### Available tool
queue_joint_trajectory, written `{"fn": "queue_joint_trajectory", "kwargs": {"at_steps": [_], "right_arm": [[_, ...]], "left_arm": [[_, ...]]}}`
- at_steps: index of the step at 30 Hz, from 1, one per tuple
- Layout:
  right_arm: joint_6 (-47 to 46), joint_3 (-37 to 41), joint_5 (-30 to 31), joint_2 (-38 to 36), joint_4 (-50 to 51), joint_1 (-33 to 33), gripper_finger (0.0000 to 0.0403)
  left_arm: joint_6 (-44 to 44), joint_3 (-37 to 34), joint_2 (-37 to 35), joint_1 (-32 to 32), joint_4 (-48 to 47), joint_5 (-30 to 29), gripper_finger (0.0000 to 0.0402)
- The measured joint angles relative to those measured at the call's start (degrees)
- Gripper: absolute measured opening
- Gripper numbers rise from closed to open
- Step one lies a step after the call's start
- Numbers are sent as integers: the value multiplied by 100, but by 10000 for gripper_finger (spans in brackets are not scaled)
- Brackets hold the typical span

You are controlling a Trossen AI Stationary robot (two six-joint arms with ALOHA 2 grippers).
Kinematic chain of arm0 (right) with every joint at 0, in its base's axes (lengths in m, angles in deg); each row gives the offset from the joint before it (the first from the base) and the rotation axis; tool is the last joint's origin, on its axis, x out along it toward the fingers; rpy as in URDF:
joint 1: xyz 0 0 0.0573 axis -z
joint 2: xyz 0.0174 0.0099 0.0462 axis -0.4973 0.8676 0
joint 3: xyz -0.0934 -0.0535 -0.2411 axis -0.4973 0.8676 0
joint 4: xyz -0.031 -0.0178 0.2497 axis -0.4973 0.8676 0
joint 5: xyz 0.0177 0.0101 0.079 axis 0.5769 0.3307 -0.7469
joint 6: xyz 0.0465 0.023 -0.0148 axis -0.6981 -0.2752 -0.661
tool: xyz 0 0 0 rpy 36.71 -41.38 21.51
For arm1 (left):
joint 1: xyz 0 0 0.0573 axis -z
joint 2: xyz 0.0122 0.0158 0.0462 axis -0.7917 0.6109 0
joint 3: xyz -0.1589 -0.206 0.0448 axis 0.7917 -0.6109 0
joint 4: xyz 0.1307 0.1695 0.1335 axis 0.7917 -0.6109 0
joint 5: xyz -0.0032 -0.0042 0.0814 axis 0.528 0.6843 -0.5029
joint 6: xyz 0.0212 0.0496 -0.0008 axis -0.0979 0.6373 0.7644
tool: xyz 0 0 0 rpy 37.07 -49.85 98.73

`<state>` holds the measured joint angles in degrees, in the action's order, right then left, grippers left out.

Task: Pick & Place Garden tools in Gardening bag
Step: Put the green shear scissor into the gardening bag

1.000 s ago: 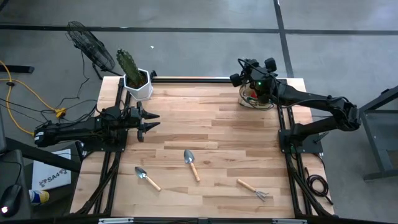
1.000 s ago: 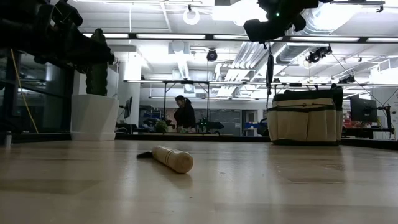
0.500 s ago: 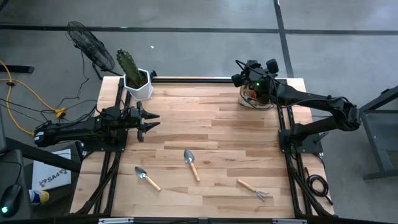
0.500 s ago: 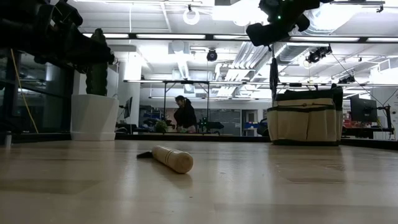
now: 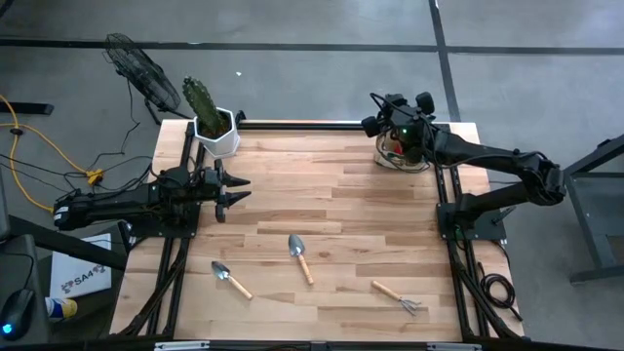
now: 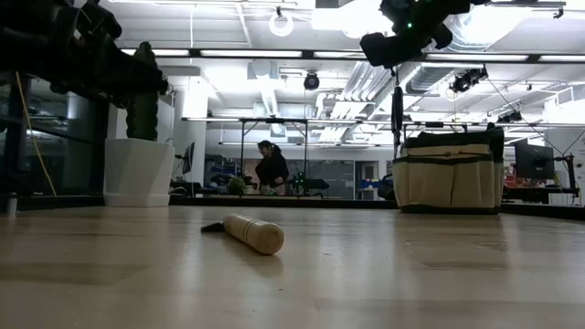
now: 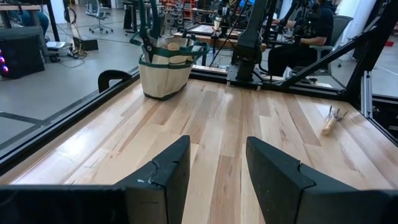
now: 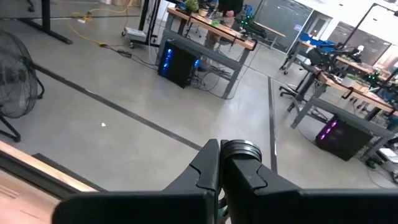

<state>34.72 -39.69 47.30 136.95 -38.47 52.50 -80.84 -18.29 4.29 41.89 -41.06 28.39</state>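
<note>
Scarcely anything has been changed over the last second. The right tool (image 6: 398, 80) is kept clamped on a dark pruner (image 6: 397, 110), which is hung just above the gardening bag (image 6: 448, 178) at the upper right of the high view and has only swayed slightly. Release into the bag is judged imminent. The left tool (image 5: 234, 190) is held with jaws apart and empty at the desk's (image 5: 331, 185) left edge. Two trowels (image 5: 300, 255) and a rake (image 5: 398, 295) are left along the lower frame.
</note>
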Motion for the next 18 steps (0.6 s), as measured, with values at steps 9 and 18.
{"fn": "queue_joint_trajectory", "kwargs": {"at_steps": [9, 18], "right_arm": [[-95, 0, 46, 393, 101, 0, 4], [-463, 0, 281, 452, 326, 37, 4]], "left_arm": [[-2, 0, -2, -2, -26, 2, 152], [-15, 0, -2, -2, -28, 4, 152]]}}
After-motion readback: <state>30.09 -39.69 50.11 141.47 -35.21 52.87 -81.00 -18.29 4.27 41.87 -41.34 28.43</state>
